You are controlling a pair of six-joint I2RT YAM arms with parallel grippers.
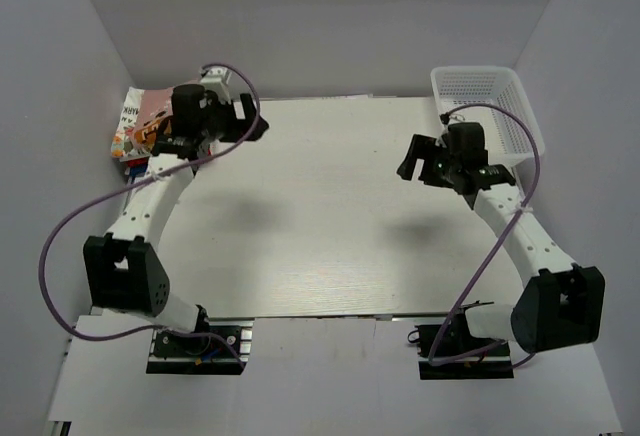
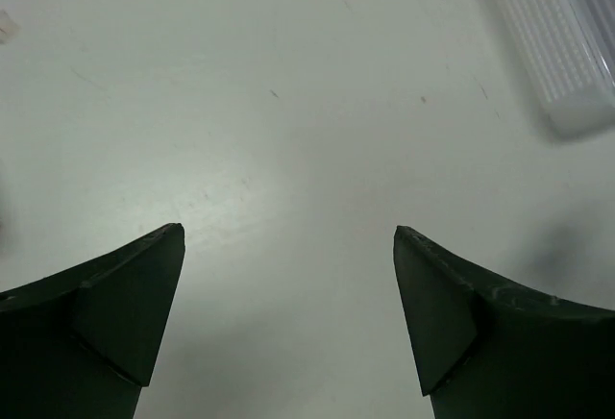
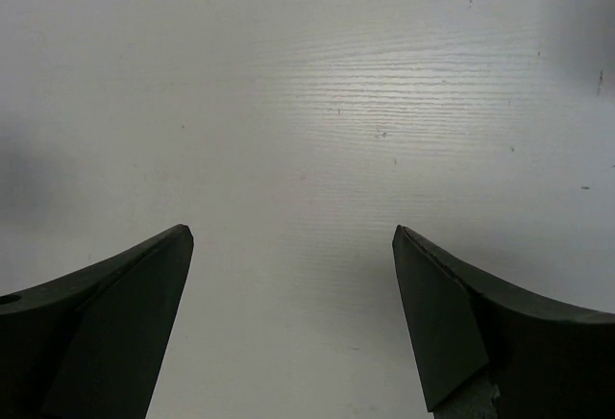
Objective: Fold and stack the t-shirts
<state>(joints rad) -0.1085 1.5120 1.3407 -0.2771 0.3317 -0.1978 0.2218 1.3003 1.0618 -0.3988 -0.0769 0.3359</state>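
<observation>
A stack of folded t-shirts (image 1: pixel 140 128) lies at the table's far left edge, partly hidden behind my left arm. A dusty-pink tee (image 1: pixel 153 106) is on top, a white cartoon-printed one (image 1: pixel 128 139) shows below it, and red and blue edges (image 1: pixel 134 165) show at the bottom. My left gripper (image 1: pixel 257 126) is open and empty, just right of the stack, over bare table (image 2: pixel 288 232). My right gripper (image 1: pixel 408 160) is open and empty over the table's right part (image 3: pixel 293 232), left of the basket.
A white plastic mesh basket (image 1: pixel 487 108) stands at the far right corner and appears empty; it also shows at the upper right of the left wrist view (image 2: pixel 557 44). White walls close in the table on three sides.
</observation>
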